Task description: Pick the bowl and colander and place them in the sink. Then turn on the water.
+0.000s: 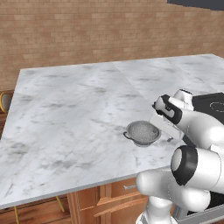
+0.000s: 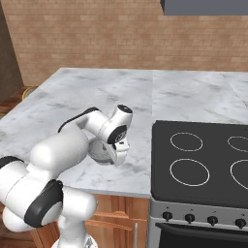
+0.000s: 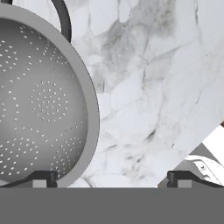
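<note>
The grey perforated colander (image 1: 141, 132) sits upright on the marble counter near its front edge. It appears large at the left of the hand view (image 3: 39, 100), with a dark loop handle at the top. My gripper (image 3: 111, 178) is open just above its right rim, with one fingertip (image 3: 43, 177) over the rim and the other over bare marble. From the side, the gripper (image 1: 168, 134) hangs right beside the colander (image 2: 98, 151), which my arm partly hides. A yellow-framed stool (image 1: 5, 101) peeks out past the counter's left edge, mostly hidden. The sink is out of view.
A black stovetop (image 2: 198, 164) with ring marks adjoins the counter on the right, with oven knobs below it. The marble counter (image 1: 74, 105) stretches wide to the left and back toward a brick wall. Wooden cabinet fronts lie under the front edge.
</note>
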You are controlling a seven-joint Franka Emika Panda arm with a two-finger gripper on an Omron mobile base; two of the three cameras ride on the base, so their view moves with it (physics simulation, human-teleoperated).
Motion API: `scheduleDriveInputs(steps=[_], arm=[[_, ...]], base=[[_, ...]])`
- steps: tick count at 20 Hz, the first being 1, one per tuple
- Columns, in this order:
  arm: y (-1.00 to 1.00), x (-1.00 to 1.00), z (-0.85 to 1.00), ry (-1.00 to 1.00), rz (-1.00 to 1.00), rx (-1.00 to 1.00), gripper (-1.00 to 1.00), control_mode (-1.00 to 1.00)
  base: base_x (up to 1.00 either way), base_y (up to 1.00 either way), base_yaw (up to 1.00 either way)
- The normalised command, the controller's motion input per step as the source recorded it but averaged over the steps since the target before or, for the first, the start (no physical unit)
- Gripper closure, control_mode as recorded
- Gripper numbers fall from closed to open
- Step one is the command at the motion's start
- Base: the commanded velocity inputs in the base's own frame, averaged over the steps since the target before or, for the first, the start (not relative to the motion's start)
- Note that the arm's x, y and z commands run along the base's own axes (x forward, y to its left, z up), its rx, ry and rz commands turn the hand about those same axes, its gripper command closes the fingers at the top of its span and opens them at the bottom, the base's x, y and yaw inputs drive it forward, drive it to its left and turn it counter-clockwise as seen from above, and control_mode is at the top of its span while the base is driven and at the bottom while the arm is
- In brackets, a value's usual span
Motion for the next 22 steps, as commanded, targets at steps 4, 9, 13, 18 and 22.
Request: scheduleDriveInputs(steps=[4, 9, 13, 18, 22], arm=[[-0.16, 0.16, -0.15, 0.0, 0.0, 0.0, -1.0, -1.0], [-0.14, 0.22, -0.16, 0.01, 0.0, 0.0, -1.0, -1.0], [-0.03, 0.31, -0.1, 0.0, 0.0, 0.0, -1.0, -1.0], [0.0, 0.32, -0.08, 0.0, 0.0, 0.0, -1.0, -1.0], [-0.01, 0.25, -0.14, 0.0, 0.0, 0.0, -1.0, -1.0]], base=[[0.0, 0.0, 0.0], [0.0, 0.0, 0.0], [0.0, 0.0, 0.0], [0.0, 0.0, 0.0], [0.0, 0.0, 0.0]])
